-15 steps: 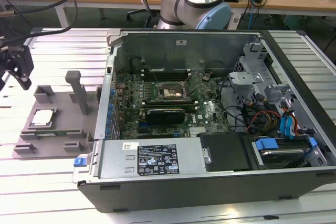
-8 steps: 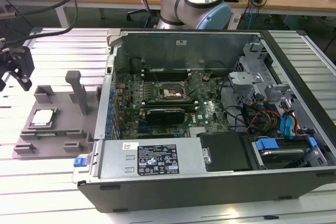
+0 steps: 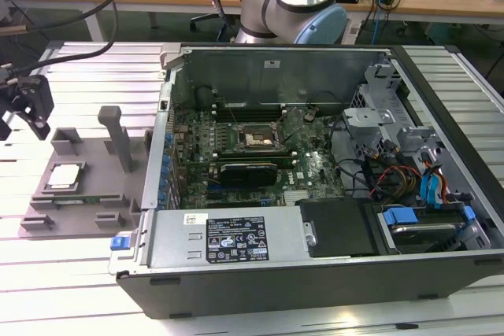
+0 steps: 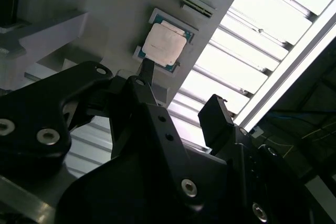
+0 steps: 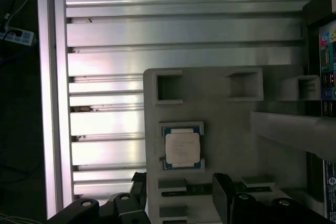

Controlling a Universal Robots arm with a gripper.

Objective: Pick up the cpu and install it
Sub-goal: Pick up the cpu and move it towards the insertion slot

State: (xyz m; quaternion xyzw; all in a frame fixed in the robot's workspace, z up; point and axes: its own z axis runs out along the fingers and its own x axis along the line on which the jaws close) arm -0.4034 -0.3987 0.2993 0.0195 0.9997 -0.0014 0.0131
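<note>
Gripper poised over the tray, cpu not yet taken.
The cpu [image 5: 182, 148] lies flat in its recess on the grey tray [image 5: 231, 114], which sits on the slatted tabletop [image 5: 105, 51] at the exterior view's left of the open computer case [image 3: 315, 273]. The gripper [image 3: 27, 104] hovers above the tray, clear of the chip, its fingers [image 5: 224, 195] spread apart and holding nothing. Best practice, I judge: centre the gap over the chip, square to its edges, descend level — pinch the thin rim only.

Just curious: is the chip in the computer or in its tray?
In the tray. The cpu lies flat in a recess of it, outside the case; the open pincer hangs apart from it, empty.
</note>
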